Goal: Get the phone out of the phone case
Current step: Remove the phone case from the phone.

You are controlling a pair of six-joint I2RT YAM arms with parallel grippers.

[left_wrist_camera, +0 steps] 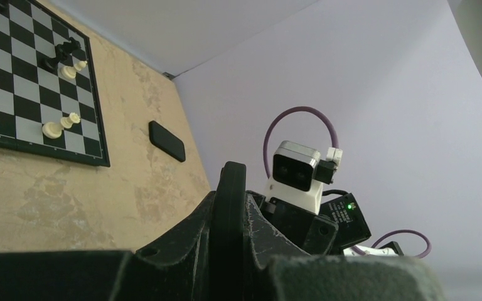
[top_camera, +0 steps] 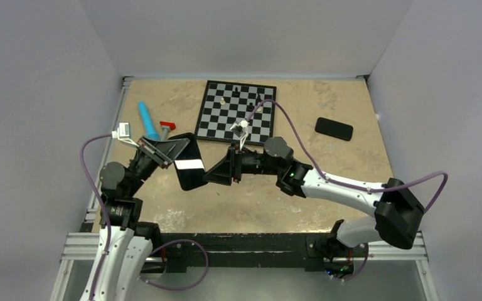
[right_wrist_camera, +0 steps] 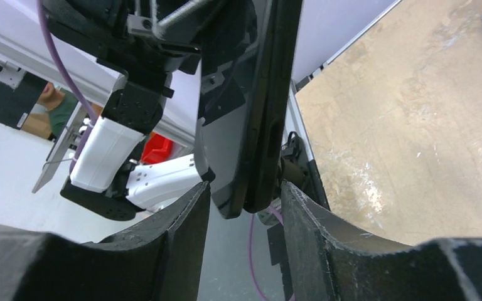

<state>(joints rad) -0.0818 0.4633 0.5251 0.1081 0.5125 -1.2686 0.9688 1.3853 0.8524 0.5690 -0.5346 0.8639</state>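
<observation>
The phone in its black phone case point(top_camera: 188, 164) hangs in the air above the table, screen up, with a bright reflection across it. My left gripper point(top_camera: 168, 152) is shut on its far-left end; the left wrist view shows the case's edge point(left_wrist_camera: 231, 182) pinched between the two fingers point(left_wrist_camera: 188, 238). My right gripper point(top_camera: 212, 174) is at the opposite end. In the right wrist view the phone stands edge-on point(right_wrist_camera: 260, 113), with the glossy screen side to the left and the dark case back to the right. My right gripper point(right_wrist_camera: 245, 188) is open, its jaws straddling the lower end with a gap on each side.
A chessboard point(top_camera: 236, 111) with a few pieces lies at the back centre. A black flat phone-like slab point(top_camera: 334, 128) lies on the table to the right. A blue cylinder point(top_camera: 148, 121) and a red item point(top_camera: 167, 125) lie at the back left. Walls enclose three sides.
</observation>
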